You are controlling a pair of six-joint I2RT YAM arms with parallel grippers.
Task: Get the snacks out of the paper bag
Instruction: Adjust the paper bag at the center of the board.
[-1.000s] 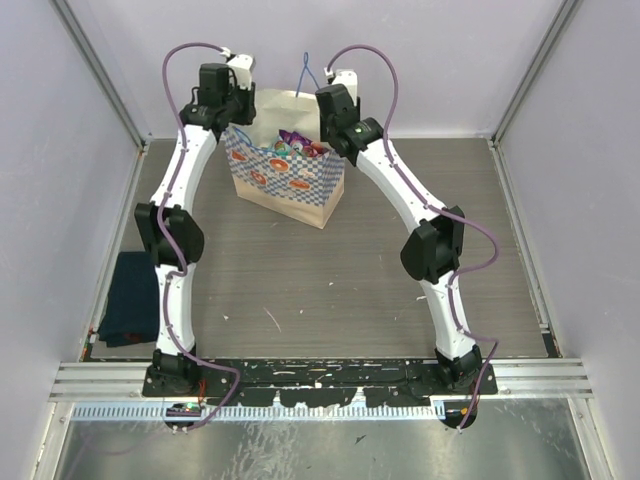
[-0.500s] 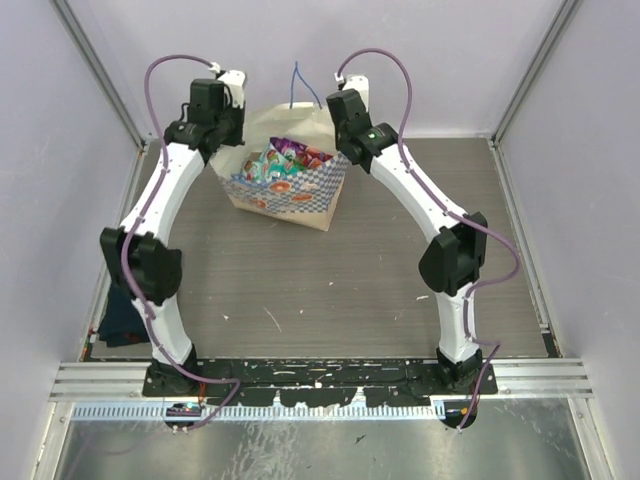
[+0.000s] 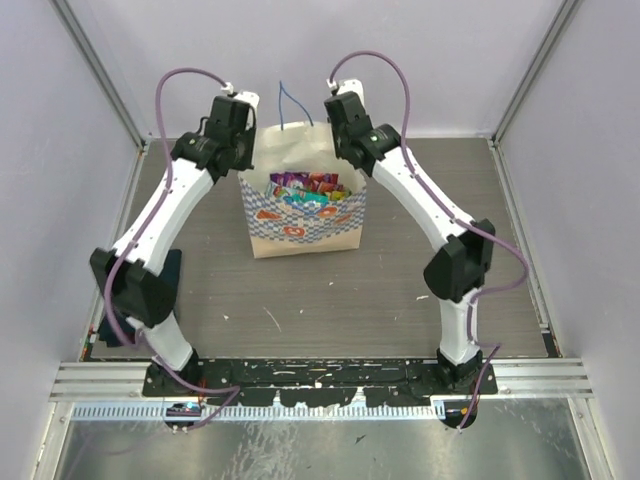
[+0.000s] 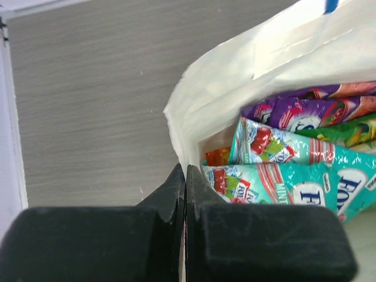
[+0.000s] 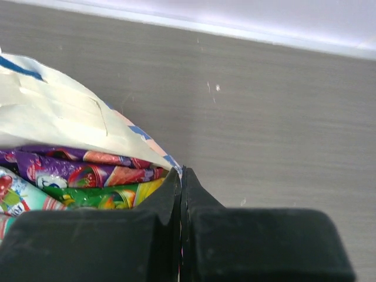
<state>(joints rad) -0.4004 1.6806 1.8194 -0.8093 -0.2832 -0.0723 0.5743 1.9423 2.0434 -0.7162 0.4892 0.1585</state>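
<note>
The paper bag, cream with a blue-white checker pattern and orange motifs, stands upright at the back middle of the table with its mouth held wide. Inside lie the snacks: teal packets, purple ones, a green one and an orange one. My left gripper is shut on the bag's left rim, one finger inside and one outside. On the opposite side, my right gripper is shut on the right rim in the same way.
A thin blue cord handle sticks up behind the bag. A dark blue folded cloth lies at the left edge, mostly behind my left arm. Pale lavender walls close in the table on three sides.
Both grippers have shut on the bag's rims. The bag has swung from a skewed pose to square and upright, shifted right and toward me, with its mouth spread wider.
</note>
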